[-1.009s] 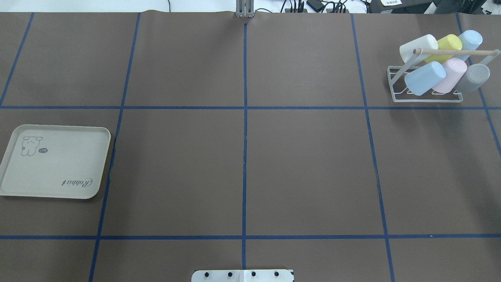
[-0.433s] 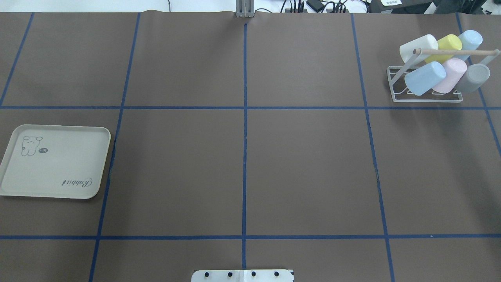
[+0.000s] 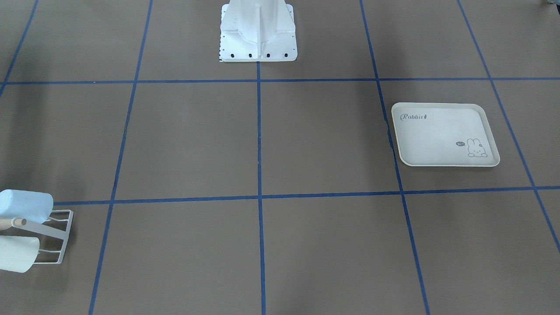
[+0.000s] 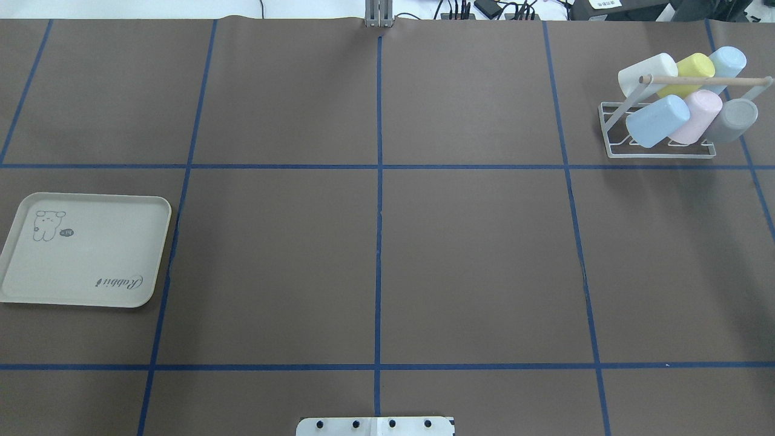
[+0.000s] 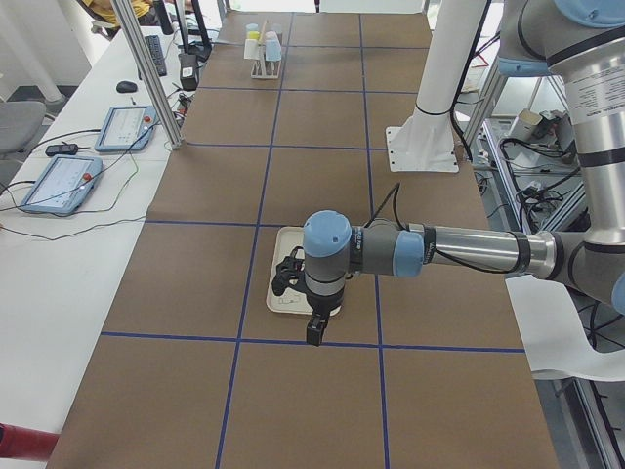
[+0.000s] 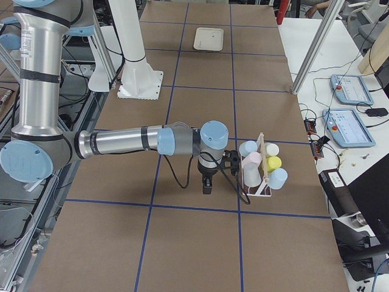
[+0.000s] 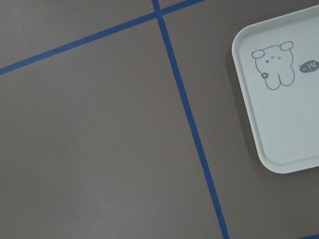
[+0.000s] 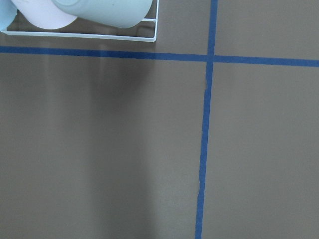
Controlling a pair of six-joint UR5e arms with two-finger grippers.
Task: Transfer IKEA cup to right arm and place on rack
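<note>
- Sitting unchanged over the last second, six cups (image 4: 657, 121) rested on the rack (image 4: 666, 156) at the table's (image 4: 472, 266) far right corner.
- Tray (image 4: 91, 266) stayed bare, so no cup awaited transfer; the task looked finished.
- Left arm (image 5: 391, 251) hung near the tray and right arm (image 6: 134, 141) beside the rack. I cannot tell whether either arm's jaws were wide or narrow.

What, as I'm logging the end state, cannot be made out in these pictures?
Rack: cut by front-facing view's left edge.
Rabbit tray: partly hidden by left arm, exterior left view.
Both arms' jaws: whether wide or narrow, cannot be told.
</note>
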